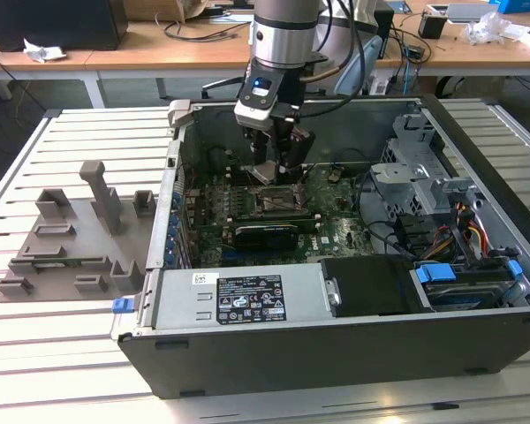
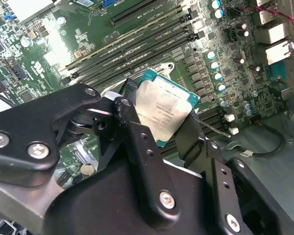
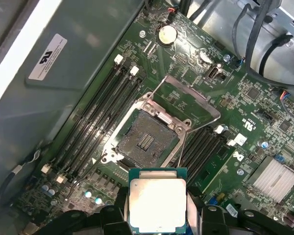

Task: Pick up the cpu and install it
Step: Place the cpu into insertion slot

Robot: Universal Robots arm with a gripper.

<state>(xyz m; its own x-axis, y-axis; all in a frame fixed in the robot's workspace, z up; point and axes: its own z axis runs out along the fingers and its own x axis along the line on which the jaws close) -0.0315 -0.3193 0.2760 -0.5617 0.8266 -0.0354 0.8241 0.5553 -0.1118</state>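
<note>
We start with the slatted tabletop, which carries an open computer case lying on its side. To the exterior view's left of the case sits a grey moulded holder.

Inside the case lies the green motherboard, and the arm reaches down over its middle. The gripper hangs just above the board, its jaws narrowed and clamped on the cpu.

In the first wrist view we see the socket with its metal load frame swung up and open. Its contact field is bare, with nothing seated in it.

The cpu shows in both wrist views, pinched by two opposite edges between the black fingers, pale metal top facing the cameras. It hangs near the socket but apart from it, off to one side and not squarely over the opening. In the second wrist view it looks slightly tilted against the board, though we cannot tell how high it hangs.

We judge the pick-up done. The install is not, since the chip is in the air, the socket is empty and the frame is unlatched.
</note>
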